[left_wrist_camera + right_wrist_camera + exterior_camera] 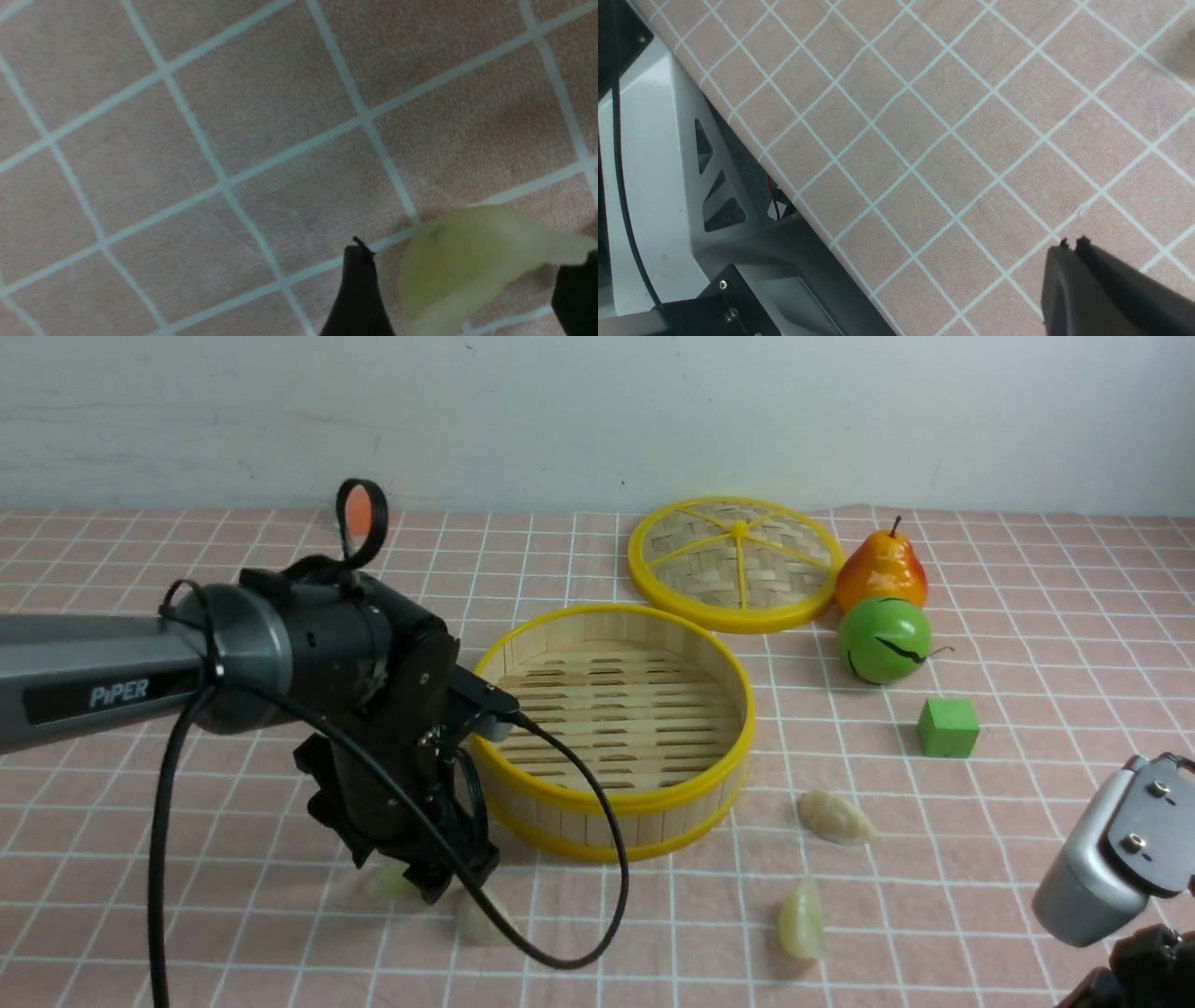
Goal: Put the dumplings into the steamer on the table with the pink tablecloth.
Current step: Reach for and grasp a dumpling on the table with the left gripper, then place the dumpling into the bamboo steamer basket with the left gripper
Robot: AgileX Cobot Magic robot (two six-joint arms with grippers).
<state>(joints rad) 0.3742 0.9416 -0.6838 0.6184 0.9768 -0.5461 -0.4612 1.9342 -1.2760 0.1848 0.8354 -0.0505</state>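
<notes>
Nearest me, my right claw (1071,242) is pinched fully closed with nothing in it, hanging over bare pink tablecloth (924,140) by the worktop's near edge. My left claw (425,882) is low over the cloth just in front of the steamer (611,728), spread wide and gripping nothing.

All four dumplings are out on the worktop (233,943), none in the basket. A yellowish dumpling (803,919) is closest to me on the right, with a paler one (836,817) beyond it near the steamer's rim. The other two are by the left claw: one (481,915) on its right, one (387,882) half hidden between its fingers. The steamer is empty – just bare slats.

Further back on the right there's a green cube (948,726), then a green ball (884,639) in front of a pear (882,569), and the woven lid (733,565) at the back with nothing on it.

The front view shows my left fingertips. The left wrist view shows a yellow-green dumpling (467,270) lying on the cloth between the two fingers (357,298). There's a clear gap on one side, and the other finger is right at its thin end – can't tell if that's touching. Only the right wrist view shows the right claw's tips; the front view catches just that arm's grey wrist.
</notes>
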